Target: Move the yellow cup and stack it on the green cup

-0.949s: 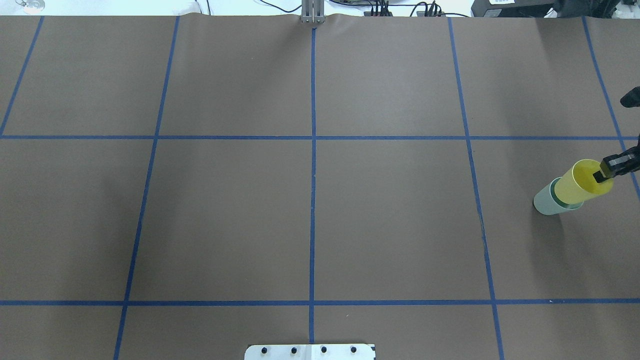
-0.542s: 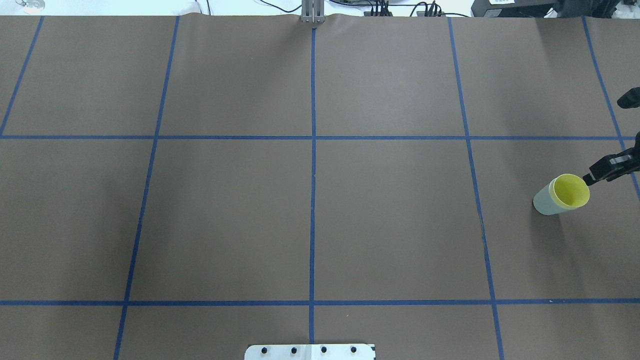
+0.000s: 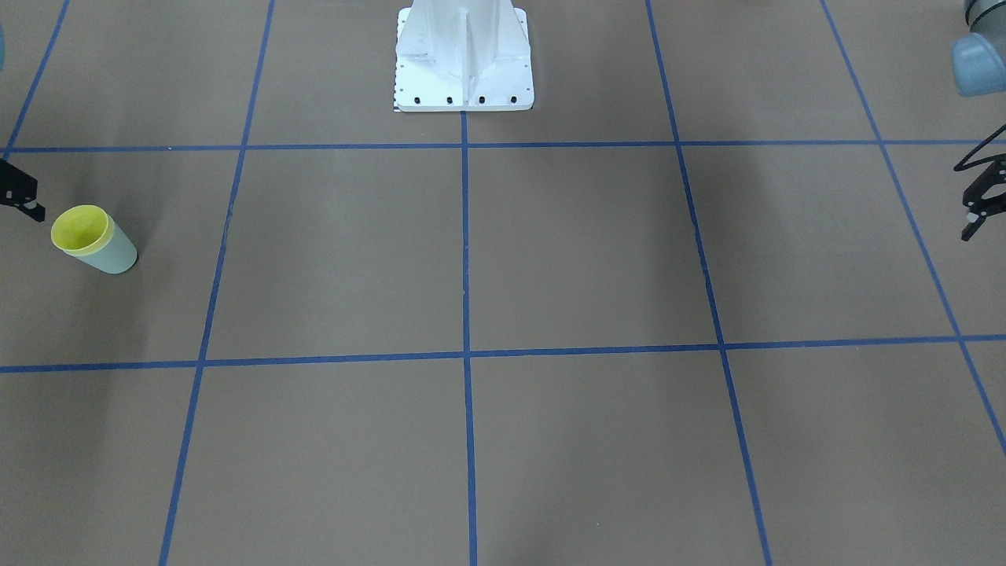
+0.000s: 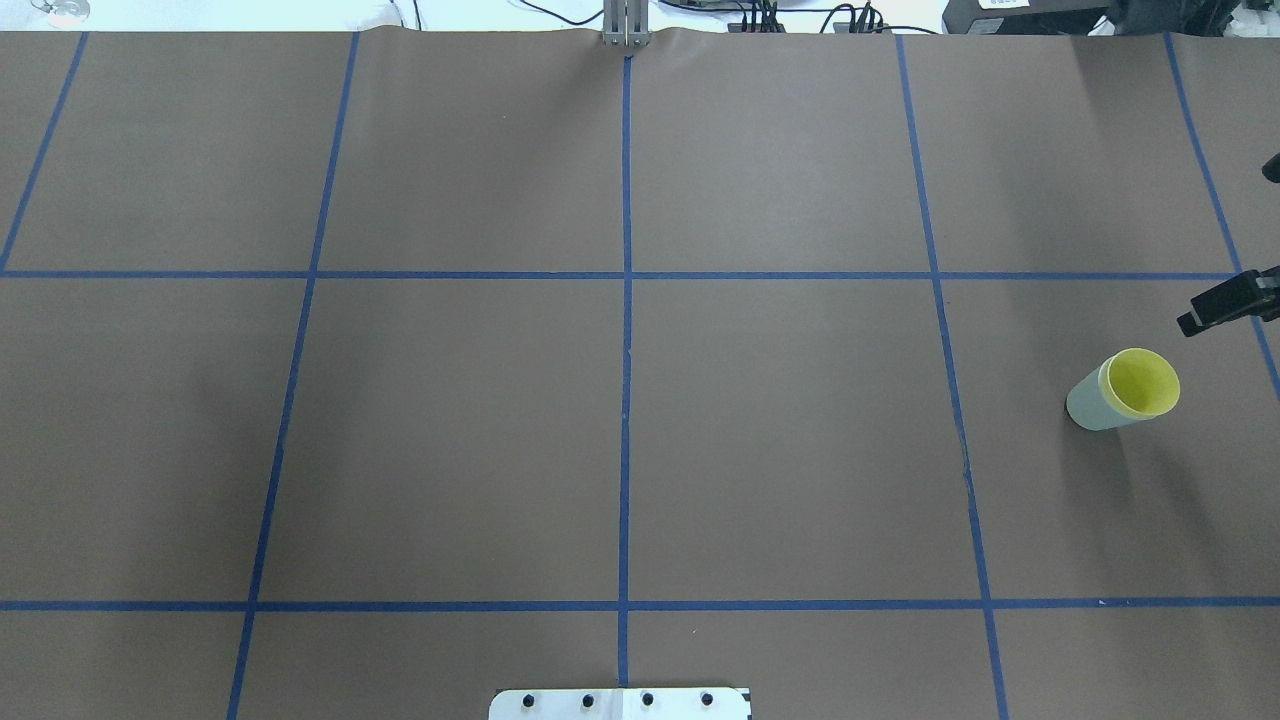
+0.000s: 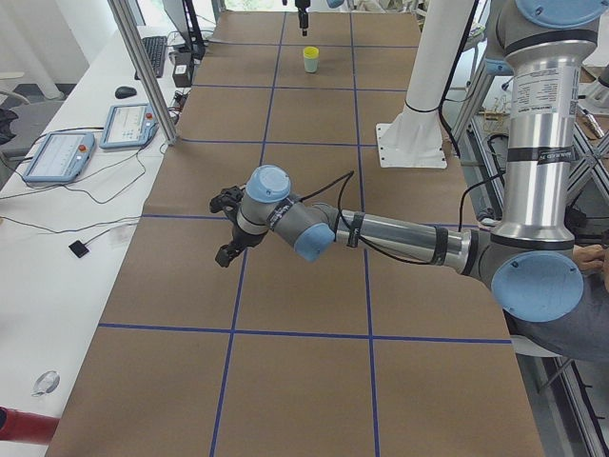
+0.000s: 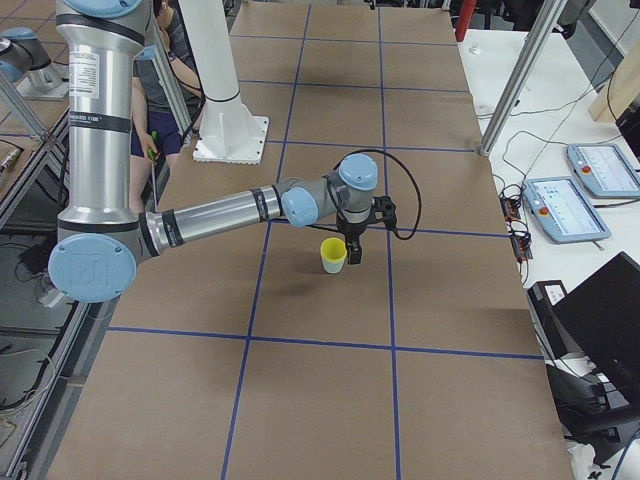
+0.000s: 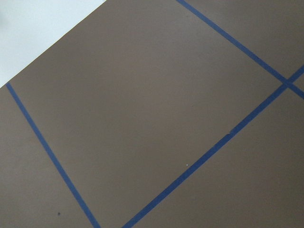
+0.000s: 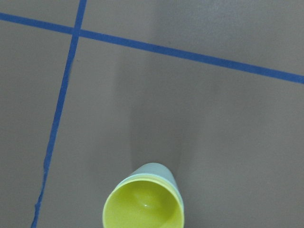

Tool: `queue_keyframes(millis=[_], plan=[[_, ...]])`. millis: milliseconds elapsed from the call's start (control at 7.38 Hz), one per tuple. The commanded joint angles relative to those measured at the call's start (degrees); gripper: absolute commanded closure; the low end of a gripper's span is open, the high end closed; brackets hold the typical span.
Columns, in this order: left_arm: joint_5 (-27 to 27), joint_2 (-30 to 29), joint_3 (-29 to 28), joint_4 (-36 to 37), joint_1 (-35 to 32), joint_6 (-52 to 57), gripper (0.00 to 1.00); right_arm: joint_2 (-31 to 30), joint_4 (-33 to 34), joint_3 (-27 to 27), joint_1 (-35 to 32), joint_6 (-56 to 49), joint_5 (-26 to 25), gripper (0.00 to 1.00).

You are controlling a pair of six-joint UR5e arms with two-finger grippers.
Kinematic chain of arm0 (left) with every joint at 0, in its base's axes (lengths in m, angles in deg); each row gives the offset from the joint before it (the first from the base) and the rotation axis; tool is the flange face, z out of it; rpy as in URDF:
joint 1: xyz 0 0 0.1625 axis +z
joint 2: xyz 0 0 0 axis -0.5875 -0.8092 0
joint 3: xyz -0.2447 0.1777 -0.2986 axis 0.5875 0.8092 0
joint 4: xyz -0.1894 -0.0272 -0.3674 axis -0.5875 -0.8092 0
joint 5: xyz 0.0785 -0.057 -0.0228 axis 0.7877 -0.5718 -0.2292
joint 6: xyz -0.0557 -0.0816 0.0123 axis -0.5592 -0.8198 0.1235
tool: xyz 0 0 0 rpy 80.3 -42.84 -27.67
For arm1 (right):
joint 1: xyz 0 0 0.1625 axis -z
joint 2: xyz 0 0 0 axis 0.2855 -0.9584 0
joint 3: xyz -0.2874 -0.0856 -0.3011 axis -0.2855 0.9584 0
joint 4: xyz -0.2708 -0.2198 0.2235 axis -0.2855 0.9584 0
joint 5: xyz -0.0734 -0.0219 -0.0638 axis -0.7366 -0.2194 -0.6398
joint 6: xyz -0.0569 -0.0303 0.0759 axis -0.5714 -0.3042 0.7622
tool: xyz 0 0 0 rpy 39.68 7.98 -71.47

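now the stack is made. the yellow cup [image 4: 1140, 384] sits nested inside the green cup [image 4: 1088, 405], only its rim and bright inside showing above the pale wall. a moment ago it was still perched high and tilted in the green cup's mouth, pinched at the rim. the right gripper [image 4: 1200, 318] has since let go and backed off toward the table's [image 4: 780, 450] edge. it now hangs near the pair without touching, its jaws parted and empty. the two cups stand upright together on the robot's right side of the table, close to a blue tape line [image 4: 1250, 300]. the left gripper [image 3: 971, 220] hovers well apart on the far side, spread and holding nothing. by my reading, the task is finished and only the retreat remains.
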Motion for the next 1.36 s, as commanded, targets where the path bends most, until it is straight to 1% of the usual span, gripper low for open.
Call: queue_keyframes(millis=[0, 136, 271, 407, 542, 678, 814, 949, 1220], plan=[[0.5, 0.21, 0.74, 10.79, -4.41, 2.56, 0.0, -0.15, 2.18, 4.53, -9.09, -12.97, -1.68, 0.0], [3.29, 0.12, 0.39, 17.27, -5.91, 2.73, 0.0, -0.15, 6.46, 4.99, -12.69, -20.2, -1.77, 0.0], [3.49, -0.4, 0.21, 24.56, -7.57, 3.26, 0.0, -0.85, 9.81, 5.43, -15.95, -26.97, -1.77, 0.0], [3.32, -0.06, 0.21, 26.29, -8.98, 4.57, 0.0, -2.34, 10.36, 5.78, -17.64, -29.38, -1.77, 0.0], [3.93, 0.3, -1.71, 30.39, -9.0, 4.06, 0.0, -3.22, 10.28, 6.04, -18.61, -29.5, -1.94, 0.0], [3.59, 0.39, -3.21, 32.52, -10.13, 4.4, 0.0, -3.93, 10.02, 6.48, -18.71, -29.5, -2.21, 0.0], [2.8, 1.08, -2.96, 32.63, -11.97, 4.58, 0.0, -3.93, 9.76, 7.01, -18.62, -29.41, -2.65, 0.0], [0.36, 3.18, -2.61, 31.85, -12.07, 4.14, 0.0, -3.85, 9.75, 7.1, -18.62, -29.41, -2.65, 0.0], [-3.69, 2.76, -2.52, 31.75, -12.07, 4.05, 0.0, -3.93, 9.67, 7.1, -18.62, -29.23, -2.56, 0.0]])
